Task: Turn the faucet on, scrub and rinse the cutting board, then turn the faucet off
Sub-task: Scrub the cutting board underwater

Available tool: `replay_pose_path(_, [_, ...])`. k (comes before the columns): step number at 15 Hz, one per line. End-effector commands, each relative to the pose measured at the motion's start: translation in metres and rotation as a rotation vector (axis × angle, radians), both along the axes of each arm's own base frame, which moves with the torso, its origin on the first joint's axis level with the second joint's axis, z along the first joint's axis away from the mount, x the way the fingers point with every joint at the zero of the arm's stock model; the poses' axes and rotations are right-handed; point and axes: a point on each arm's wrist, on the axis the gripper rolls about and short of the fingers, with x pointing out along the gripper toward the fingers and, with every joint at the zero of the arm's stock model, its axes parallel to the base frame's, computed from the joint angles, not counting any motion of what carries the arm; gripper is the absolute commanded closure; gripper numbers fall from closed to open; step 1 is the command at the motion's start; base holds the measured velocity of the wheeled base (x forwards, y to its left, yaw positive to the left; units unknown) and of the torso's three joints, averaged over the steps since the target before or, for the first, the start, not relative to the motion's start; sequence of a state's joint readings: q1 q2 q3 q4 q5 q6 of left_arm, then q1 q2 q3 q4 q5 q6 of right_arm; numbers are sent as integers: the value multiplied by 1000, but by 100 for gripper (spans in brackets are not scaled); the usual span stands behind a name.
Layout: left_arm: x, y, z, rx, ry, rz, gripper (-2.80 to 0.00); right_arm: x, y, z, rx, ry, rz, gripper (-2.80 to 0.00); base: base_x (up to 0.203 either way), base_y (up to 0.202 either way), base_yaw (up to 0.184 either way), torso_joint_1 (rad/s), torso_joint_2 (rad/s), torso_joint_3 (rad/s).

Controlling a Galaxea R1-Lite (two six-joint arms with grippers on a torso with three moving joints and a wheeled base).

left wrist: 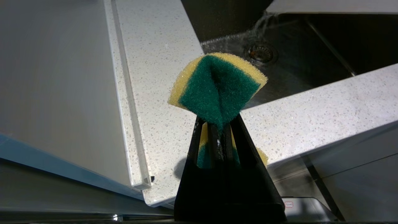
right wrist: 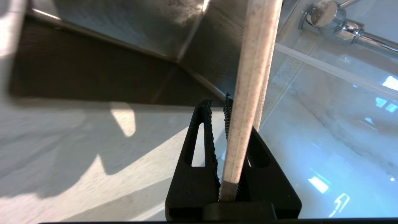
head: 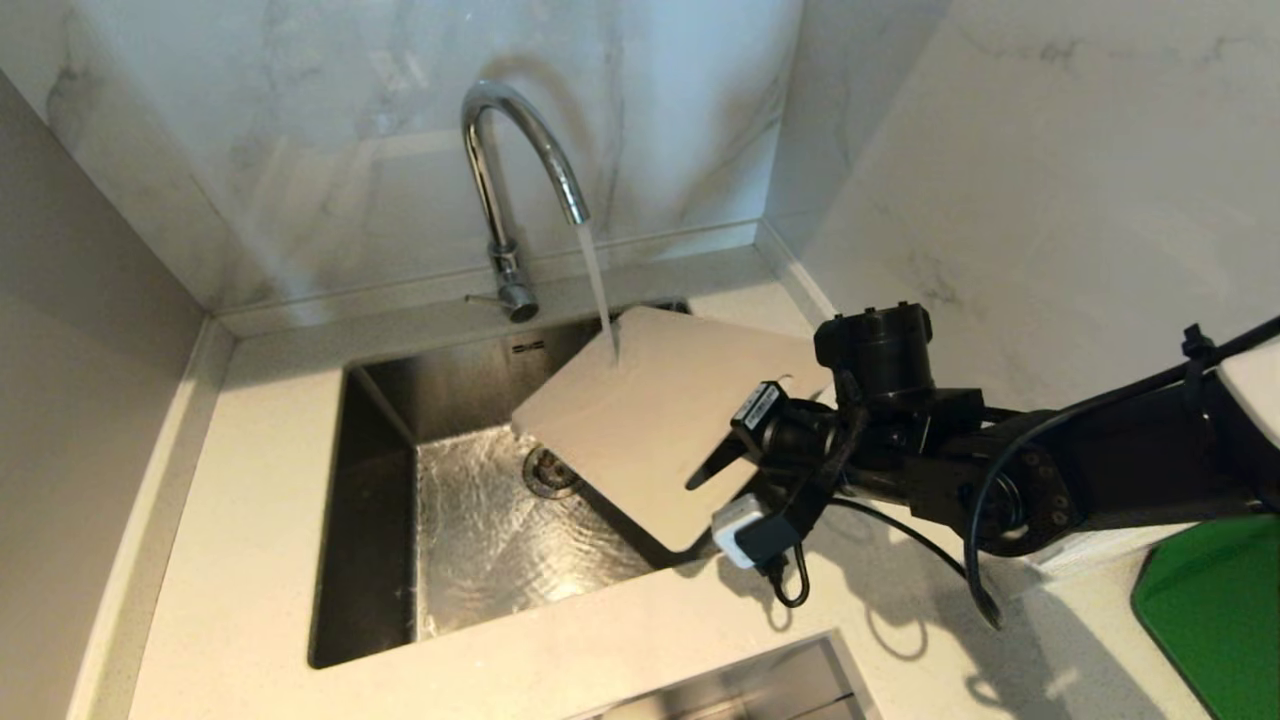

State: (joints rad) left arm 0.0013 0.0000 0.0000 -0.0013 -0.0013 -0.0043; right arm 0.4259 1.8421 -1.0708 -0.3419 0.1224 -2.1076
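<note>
The right gripper (right wrist: 231, 174) pinches the board (head: 650, 420) by its edge, tilted over the sink (head: 370, 560) so faucet (head: 510, 180) water sheets off, while the left gripper (left wrist: 222, 124), parked at the counter's front, clamps the sponge (left wrist: 217, 87).

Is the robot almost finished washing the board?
Not yet. The faucet is on. The right gripper holds the cutting board tilted under the water stream. The left gripper pinches a sponge, away from the board. Turning off remains.
</note>
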Motion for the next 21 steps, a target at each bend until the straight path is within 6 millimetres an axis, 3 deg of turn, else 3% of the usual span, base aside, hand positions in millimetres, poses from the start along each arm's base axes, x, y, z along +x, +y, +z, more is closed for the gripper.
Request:
replay_pose_path(1, [0, 0, 0, 0, 1, 0, 0, -22, -10, 11, -1, -23, 8, 0, 0, 0, 0, 0, 0, 0])
replay_pose_path(7, [0, 0, 0, 0, 1, 0, 0, -76, -34, 24, 15, -47, 5, 0, 0, 0, 0, 0, 0, 0])
replay_pose_path(12, [0, 0, 0, 0, 1, 0, 0, -106, -48, 28, 44, -57, -3, 0, 0, 0, 0, 0, 0, 0])
replay_pose_path(21, [0, 0, 0, 0, 1, 0, 0, -119, -49, 26, 81, -7, 104, 0, 0, 0, 0, 0, 0, 0])
